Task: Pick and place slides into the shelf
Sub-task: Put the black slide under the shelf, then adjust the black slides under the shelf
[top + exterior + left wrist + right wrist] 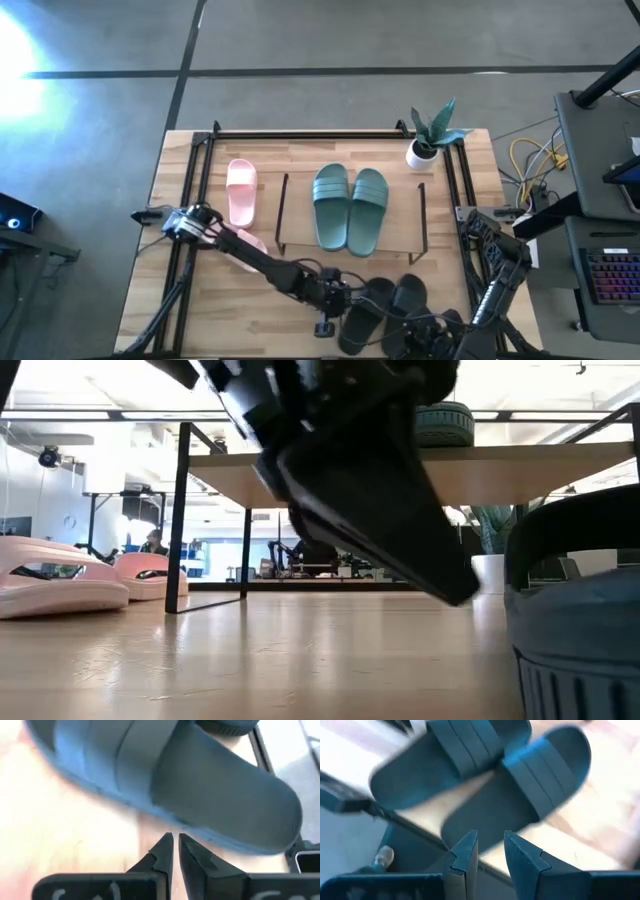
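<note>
We are holding our left gripper (173, 839) with fingers pressed together, empty, just beside the two black rubbery slides (385, 310) at the table's near edge. Our right gripper (490, 840) is hovering partly parted, empty. Two teal-green slides (350, 208) are lying on the low light-wood shelf (300, 215).

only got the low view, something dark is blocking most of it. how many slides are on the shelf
Observer: Two teal-green slides lie side by side on the shelf.
Operator: where are the black ones
Observer: Both black slides lie on the wood in front of the shelf.
Operator: is left holding one
Observer: No. The left gripper is shut on nothing, its tips just short of a black slide.
</note>
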